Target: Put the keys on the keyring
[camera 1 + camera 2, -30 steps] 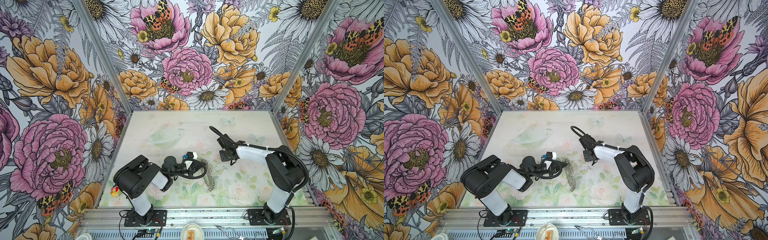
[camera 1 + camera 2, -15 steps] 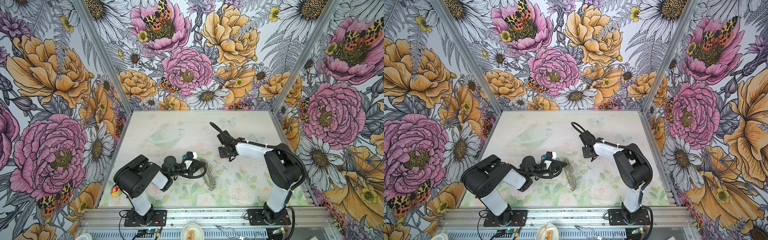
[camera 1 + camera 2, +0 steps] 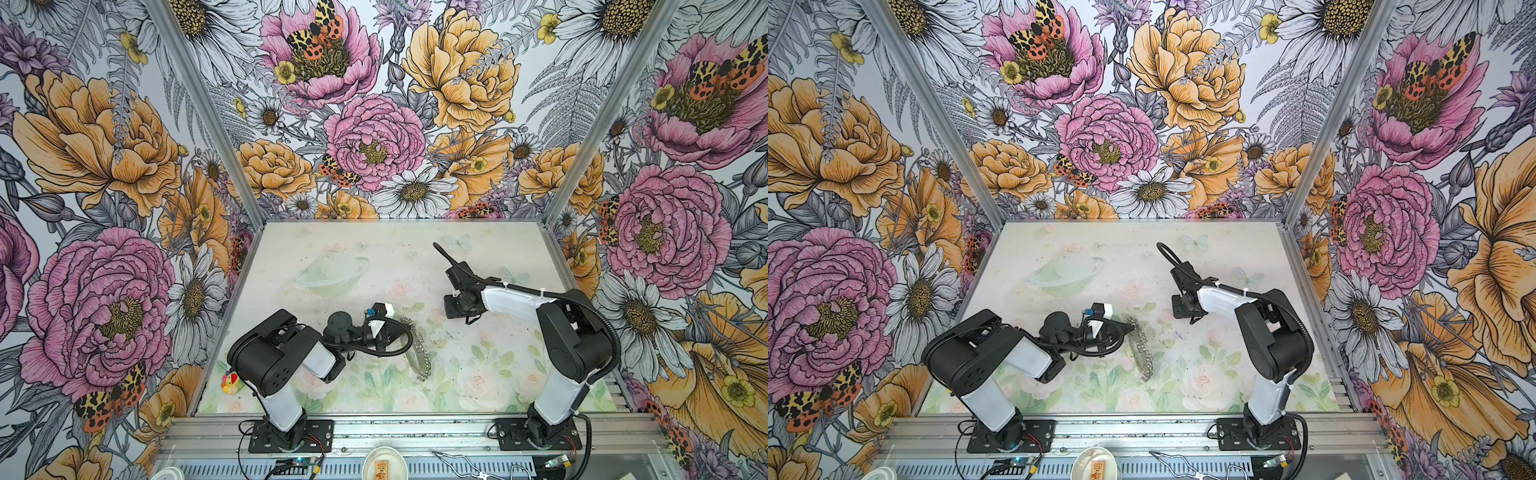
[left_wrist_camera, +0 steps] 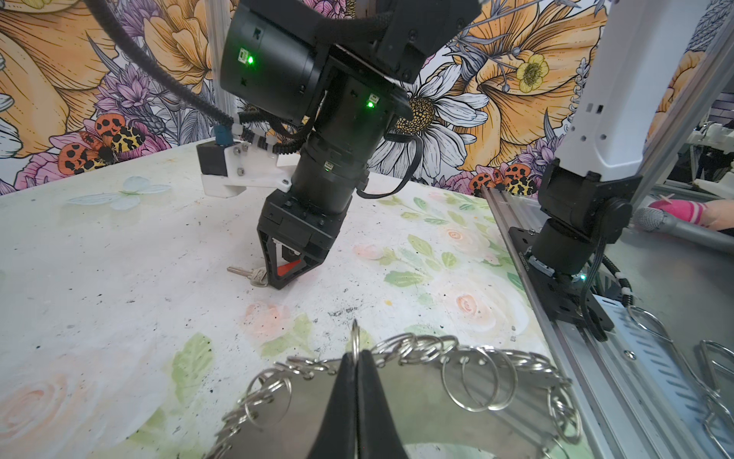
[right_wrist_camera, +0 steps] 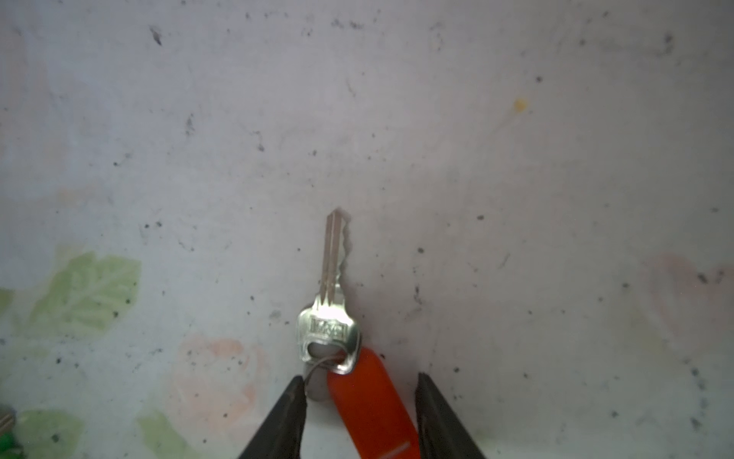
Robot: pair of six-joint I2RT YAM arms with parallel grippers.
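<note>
The keyring is a flat grey ring fringed with silver split rings, seen edge-on in both top views. My left gripper is shut on one small split ring at its rim. One of the keys, silver with a red tag, lies flat on the table. My right gripper points down over it and stands open, one finger on each side of the red tag. The left wrist view shows that gripper with the key beside its tips.
A bit of green shows at the edge of the right wrist view. A small yellow and red toy lies at the table's front left corner. An aluminium rail runs along the front, and flowered walls close the other sides.
My right arm has shifted slightly above the key, its fingers still apart. The left arm and the keyring have not moved.
</note>
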